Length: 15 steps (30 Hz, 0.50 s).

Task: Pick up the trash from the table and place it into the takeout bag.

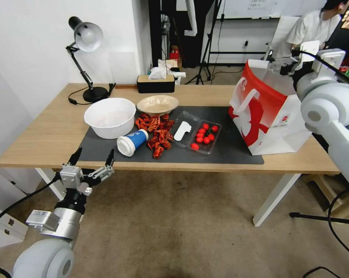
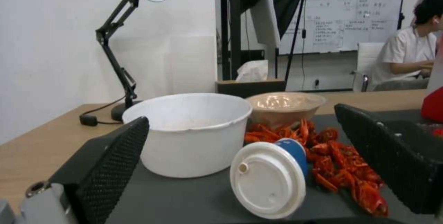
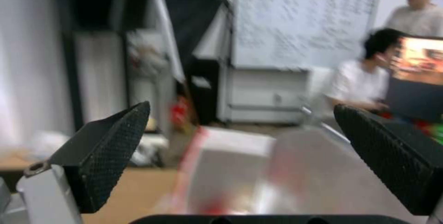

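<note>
On grey mat (image 1: 228, 150), blue-white cup (image 1: 132, 142) lies sideways, lid toward released left hand (image 1: 92, 157).

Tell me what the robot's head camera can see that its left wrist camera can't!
Head view alone: the little tomatoes in their clear tray, the whole takeout bag, and the open left gripper hanging off the table's near edge. Left wrist view alone: the round white lid of the tipped blue-white cup, face-on. Both share the white bowl, beige bowl, red shells and lamp.
</note>
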Available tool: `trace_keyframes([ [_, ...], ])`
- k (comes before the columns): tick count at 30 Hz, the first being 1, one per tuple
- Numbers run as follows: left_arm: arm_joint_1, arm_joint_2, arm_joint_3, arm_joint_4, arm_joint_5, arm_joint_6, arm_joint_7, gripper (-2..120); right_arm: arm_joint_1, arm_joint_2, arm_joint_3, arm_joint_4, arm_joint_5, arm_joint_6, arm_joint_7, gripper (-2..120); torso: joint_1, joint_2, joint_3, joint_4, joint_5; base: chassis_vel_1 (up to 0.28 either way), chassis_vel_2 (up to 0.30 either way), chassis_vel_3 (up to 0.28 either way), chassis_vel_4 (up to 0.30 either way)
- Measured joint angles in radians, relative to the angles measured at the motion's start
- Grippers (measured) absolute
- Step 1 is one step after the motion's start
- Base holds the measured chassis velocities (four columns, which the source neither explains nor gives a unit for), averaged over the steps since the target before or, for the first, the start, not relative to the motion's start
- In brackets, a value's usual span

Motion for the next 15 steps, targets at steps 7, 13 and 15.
trace_keyframes([
  [7, -0.003, -0.006, 0.005, 0.006, 0.000, -0.002, 0.000, 100, -0.254, 0.012, 0.117, 0.124, -0.047, 0.182, -0.124, 100, 0.000, 0.000, 0.000, -0.0002, 0.0001, 0.000, 0.000, 0.000, 0.000],
  [13, -0.004, -0.009, 0.009, 0.008, 0.000, -0.004, 0.001, 100, -0.542, 0.090, 0.232, 0.178, -0.188, 0.406, -0.280, 100, 0.000, 0.000, 0.000, 0.0001, 0.0001, 0.000, 0.000, 0.000, 0.000],
  [15, -0.003, -0.009, 0.009, 0.008, 0.000, -0.005, 0.002, 100, -0.620, 0.113, 0.262, 0.188, -0.225, 0.447, -0.320, 100, 0.000, 0.000, 0.000, -0.0005, 0.0010, 0.000, 0.000, 0.000, 0.000],
])
